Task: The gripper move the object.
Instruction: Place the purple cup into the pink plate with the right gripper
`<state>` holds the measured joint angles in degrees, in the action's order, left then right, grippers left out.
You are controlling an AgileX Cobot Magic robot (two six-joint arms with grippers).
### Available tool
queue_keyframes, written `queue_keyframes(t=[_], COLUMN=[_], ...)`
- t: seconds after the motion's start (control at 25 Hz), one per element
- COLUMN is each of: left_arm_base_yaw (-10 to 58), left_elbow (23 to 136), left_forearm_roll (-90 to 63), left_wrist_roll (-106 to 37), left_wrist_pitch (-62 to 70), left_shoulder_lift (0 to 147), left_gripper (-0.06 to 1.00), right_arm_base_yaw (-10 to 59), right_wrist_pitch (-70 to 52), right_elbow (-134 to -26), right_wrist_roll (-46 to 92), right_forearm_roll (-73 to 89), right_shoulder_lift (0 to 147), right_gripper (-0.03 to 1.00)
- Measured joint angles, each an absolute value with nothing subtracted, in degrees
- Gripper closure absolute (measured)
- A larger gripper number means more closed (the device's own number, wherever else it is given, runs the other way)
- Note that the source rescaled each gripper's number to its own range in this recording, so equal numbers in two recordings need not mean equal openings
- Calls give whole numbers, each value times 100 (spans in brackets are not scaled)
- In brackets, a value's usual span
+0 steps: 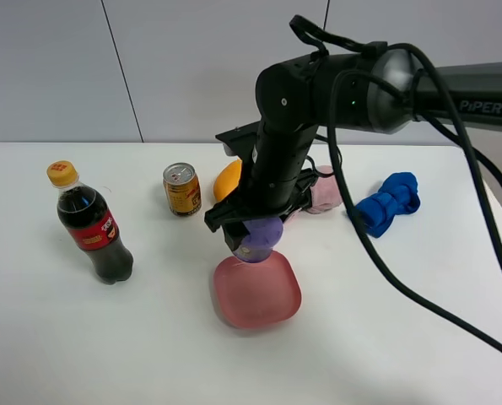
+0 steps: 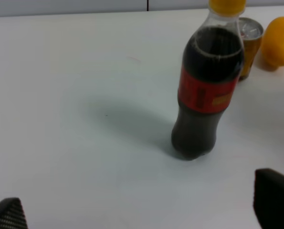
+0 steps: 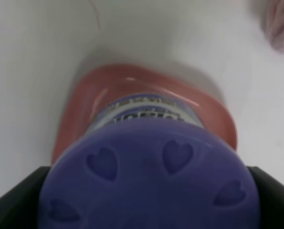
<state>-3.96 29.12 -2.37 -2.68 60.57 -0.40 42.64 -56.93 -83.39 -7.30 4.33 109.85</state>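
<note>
Nearest on the white surface (image 1: 82, 337) lies a glossy pink square plate with rounded corners (image 1: 263, 299). Over its far edge is the small lavender-purple round plastic container (image 1: 261, 236), with a wider lid embossed with hearts. The black right claw (image 1: 255, 229) grips it with one finger against each side of the lid, closed only as far as the lid allows. The right wrist view shows the plate beneath the container; whether its base touches the plate I cannot tell. Off to the left a dark cola bottle with a red label and yellow cap (image 1: 92, 228) stands upright. The black left claw (image 2: 142, 210) hangs near it, spread wide and holding nothing. Farther back stands a short gold drink can (image 1: 182, 189), with a rounded orange fruit (image 1: 228, 179) near it, partly hidden by the arm. A pale pink soft object (image 1: 326, 192) lies behind the arm, and a bright blue rolled cloth (image 1: 390, 202) beside that. Behind everything rises a pale grey panelled wall (image 1: 175, 67)
</note>
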Motion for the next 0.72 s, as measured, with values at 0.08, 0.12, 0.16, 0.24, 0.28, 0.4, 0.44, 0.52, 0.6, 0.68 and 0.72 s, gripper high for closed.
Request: queue_keyframes(t=[0.08,0.12,0.16,0.24,0.28,0.4,0.44,0.52,0.6,0.68,0.72], left_arm_base_yaw=[-396,-396,-396,-396,-396,-396,-396,-396,-396,-396,-396], left_elbow=[2912,2912,2912,2912,2912,2912,2912,2912,2912,2912,2912], left_forearm_roll=[-242,-242,-242,-242,-242,-242,-242,-242,-242,-242,-242], left_wrist_roll=[-268,-268,-268,-268,-268,-268,-268,-268,-268,-268,-268], left_wrist_pitch=[6057,6057,6057,6057,6057,6057,6057,6057,6057,6057,6057], left_shoulder_lift=[-40,-40,-40,-40,-40,-40,-40,-40,-40,-40,-40], left_gripper=[-6,-6,-6,-6,-6,-6,-6,-6,-6,-6,-6], right_arm_base_yaw=[4264,4264,4264,4264,4264,4264,4264,4264,4264,4264,4264], right_wrist_pitch=[-5729,-5728,-5728,-5735,-5735,-5735,-5737,-5796,-5842,-5772,-5709], right_elbow=[-8339,-8339,-8339,-8339,-8339,-8339,-8341,-8341,-8341,-8341,-8341], right_wrist_roll=[-730,-730,-730,-730,-730,-730,-730,-730,-724,-713,-706], right_forearm_roll=[416,410,410,410,410,410,410,420,422,422,422], right_shoulder_lift=[11003,11003,11005,11005,11005,11010,11029,11115,11285,11453,11531], right_gripper=[96,96,96,96,96,96,96,96,96,96,96])
